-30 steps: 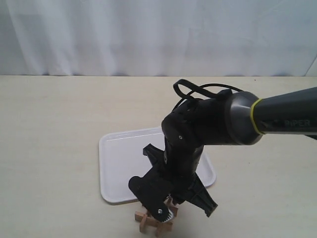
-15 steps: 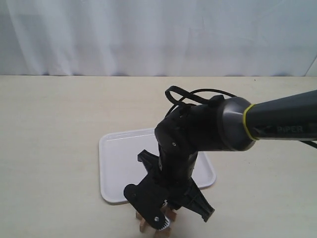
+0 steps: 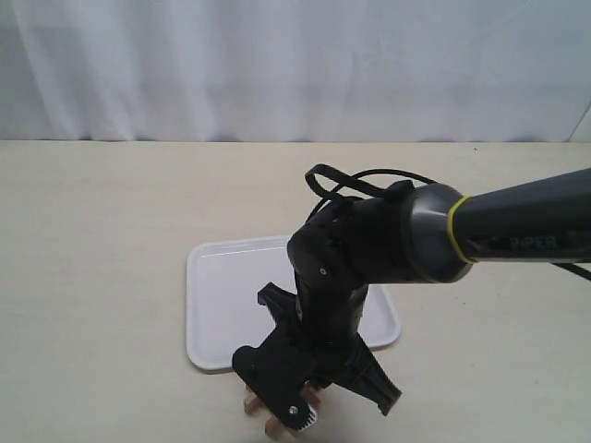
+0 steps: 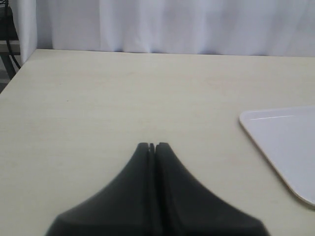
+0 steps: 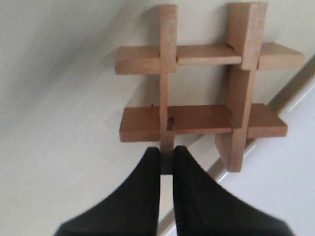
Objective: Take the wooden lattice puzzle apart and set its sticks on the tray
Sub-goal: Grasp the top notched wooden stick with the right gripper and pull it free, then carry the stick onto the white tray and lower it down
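Lying at the near edge of the tray (image 3: 226,305), the wooden lattice puzzle (image 5: 197,119) keeps its full "#" shape, all four bars crossed and locked together. In the right wrist view one thick bar's end and the lower sideways bar's right end reach over the tray's raised rim (image 5: 295,162), while the other two bars lie over the bare tabletop (image 5: 59,98); whether the puzzle rests flat or is lifted a little cannot be told. The right gripper (image 5: 166,153) has its dark fingers (image 5: 189,182) drawn narrow around the end of one thin stick (image 5: 167,73), which stands on edge and crosses both sideways bars, with a fingertip pressed to each of its faces. From the exterior view only a few small light-brown parts of the puzzle (image 3: 274,427) show under the black gripper, just off the tray's front rim. The right arm (image 3: 388,245) comes in from the right side and bends down over the white tray, a black cable (image 3: 342,180) looping above its wrist. The left gripper (image 4: 153,146) is well apart from the puzzle, over open tabletop (image 4: 98,98), its fingers pressed together with nothing between them and a corner of the tray (image 4: 290,147) off to one side. A pale curtain (image 3: 277,65) hangs behind.
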Available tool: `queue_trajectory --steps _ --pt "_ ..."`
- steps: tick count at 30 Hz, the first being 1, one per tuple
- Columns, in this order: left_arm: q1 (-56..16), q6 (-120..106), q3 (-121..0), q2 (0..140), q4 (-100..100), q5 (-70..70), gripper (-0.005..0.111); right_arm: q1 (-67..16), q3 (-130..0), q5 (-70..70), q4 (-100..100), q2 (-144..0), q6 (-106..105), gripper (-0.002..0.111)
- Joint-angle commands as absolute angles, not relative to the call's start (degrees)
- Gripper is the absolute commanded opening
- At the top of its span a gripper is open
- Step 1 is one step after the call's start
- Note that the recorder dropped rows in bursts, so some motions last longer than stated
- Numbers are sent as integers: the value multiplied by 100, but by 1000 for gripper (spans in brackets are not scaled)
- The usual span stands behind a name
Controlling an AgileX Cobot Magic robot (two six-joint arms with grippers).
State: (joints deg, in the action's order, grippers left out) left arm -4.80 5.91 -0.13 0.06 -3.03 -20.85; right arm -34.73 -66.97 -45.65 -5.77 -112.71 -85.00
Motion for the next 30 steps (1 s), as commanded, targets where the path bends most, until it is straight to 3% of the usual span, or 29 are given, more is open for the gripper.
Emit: queue_trajectory --steps 1,25,30 --pt "-475 587 0 0 -339 -2043 0 -3477 -6717 -4823 -689 -11274 -8571 4" --pt "-475 587 0 0 -339 -2043 0 -3477 -6717 -4869 -530 -10323 -8182 4" --pt "-475 587 0 0 -339 -2043 0 -3000 -6728 -4344 -523 -10202 -7190 4"
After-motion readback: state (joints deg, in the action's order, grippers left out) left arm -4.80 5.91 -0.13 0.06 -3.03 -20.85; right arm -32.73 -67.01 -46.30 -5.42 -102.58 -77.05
